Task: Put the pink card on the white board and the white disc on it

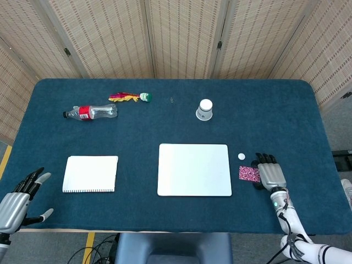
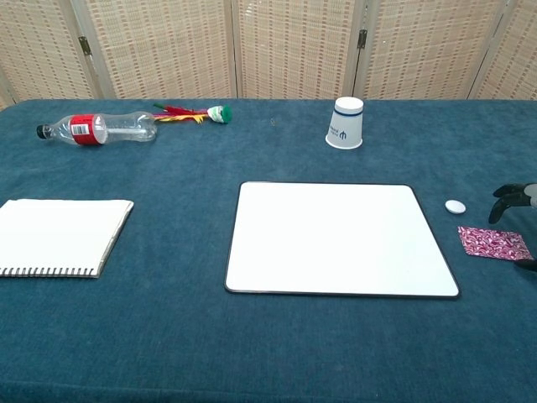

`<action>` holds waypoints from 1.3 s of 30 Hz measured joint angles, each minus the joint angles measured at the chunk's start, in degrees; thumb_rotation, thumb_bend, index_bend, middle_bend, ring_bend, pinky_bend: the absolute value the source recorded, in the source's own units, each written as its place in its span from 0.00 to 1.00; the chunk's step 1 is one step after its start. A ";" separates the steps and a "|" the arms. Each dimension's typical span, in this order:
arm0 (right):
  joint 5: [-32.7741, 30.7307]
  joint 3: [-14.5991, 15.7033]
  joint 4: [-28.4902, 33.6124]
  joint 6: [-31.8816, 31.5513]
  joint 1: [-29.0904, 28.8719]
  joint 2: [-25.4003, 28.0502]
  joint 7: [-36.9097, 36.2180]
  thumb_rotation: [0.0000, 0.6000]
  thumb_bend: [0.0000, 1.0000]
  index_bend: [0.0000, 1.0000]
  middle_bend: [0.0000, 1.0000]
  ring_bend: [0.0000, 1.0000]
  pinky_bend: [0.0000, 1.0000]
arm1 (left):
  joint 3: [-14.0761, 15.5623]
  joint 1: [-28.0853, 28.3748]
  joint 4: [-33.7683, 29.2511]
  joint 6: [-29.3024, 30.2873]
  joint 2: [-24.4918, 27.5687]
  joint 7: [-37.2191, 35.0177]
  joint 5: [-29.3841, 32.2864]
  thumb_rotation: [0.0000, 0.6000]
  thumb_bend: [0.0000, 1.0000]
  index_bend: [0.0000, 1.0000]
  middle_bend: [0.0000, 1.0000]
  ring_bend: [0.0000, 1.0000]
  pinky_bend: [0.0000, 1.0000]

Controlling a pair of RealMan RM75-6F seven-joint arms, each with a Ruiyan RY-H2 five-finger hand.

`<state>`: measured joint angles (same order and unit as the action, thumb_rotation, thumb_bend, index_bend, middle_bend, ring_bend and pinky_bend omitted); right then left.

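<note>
The pink patterned card (image 1: 248, 174) (image 2: 494, 243) lies flat on the blue cloth just right of the white board (image 1: 194, 169) (image 2: 341, 239). The small white disc (image 1: 241, 156) (image 2: 455, 206) sits beyond the card, near the board's far right corner. My right hand (image 1: 269, 172) (image 2: 513, 196) is open, fingers spread, right beside the card's right edge; only its dark fingertips show at the chest view's border. My left hand (image 1: 19, 198) is open at the table's near left corner, holding nothing.
A white spiral notepad (image 1: 91, 174) (image 2: 59, 236) lies left of the board. At the far side are an upturned paper cup (image 1: 204, 109) (image 2: 346, 122), a lying plastic bottle (image 1: 91, 112) (image 2: 95, 128) and a feathered shuttlecock (image 1: 131, 97) (image 2: 195, 112).
</note>
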<state>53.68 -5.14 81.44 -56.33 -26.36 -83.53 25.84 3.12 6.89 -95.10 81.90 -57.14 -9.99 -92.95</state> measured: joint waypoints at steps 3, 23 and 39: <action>-0.48 -0.05 0.00 0.22 -0.21 -0.07 0.20 1.00 0.18 0.31 0.06 0.00 0.00 | 0.02 0.02 0.14 0.02 0.04 -0.23 -0.08 1.00 0.25 0.12 0.04 0.03 0.18; -1.66 -0.13 -1.33 0.81 -1.62 -1.37 0.62 1.00 0.23 0.40 0.10 0.00 0.00 | -0.21 0.57 0.55 -1.07 -0.12 -0.39 0.74 1.00 0.25 0.11 0.04 0.03 0.18; 2.36 -2.32 11.22 -4.65 -2.09 4.52 1.41 1.00 0.22 0.40 0.11 0.00 0.00 | -0.06 0.39 0.10 -0.70 0.02 -0.77 0.56 1.00 0.25 0.12 0.04 0.03 0.18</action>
<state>56.04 -7.46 92.66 -60.97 -28.44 -79.01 27.25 3.06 7.28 -95.00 81.20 -57.12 -10.76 -92.40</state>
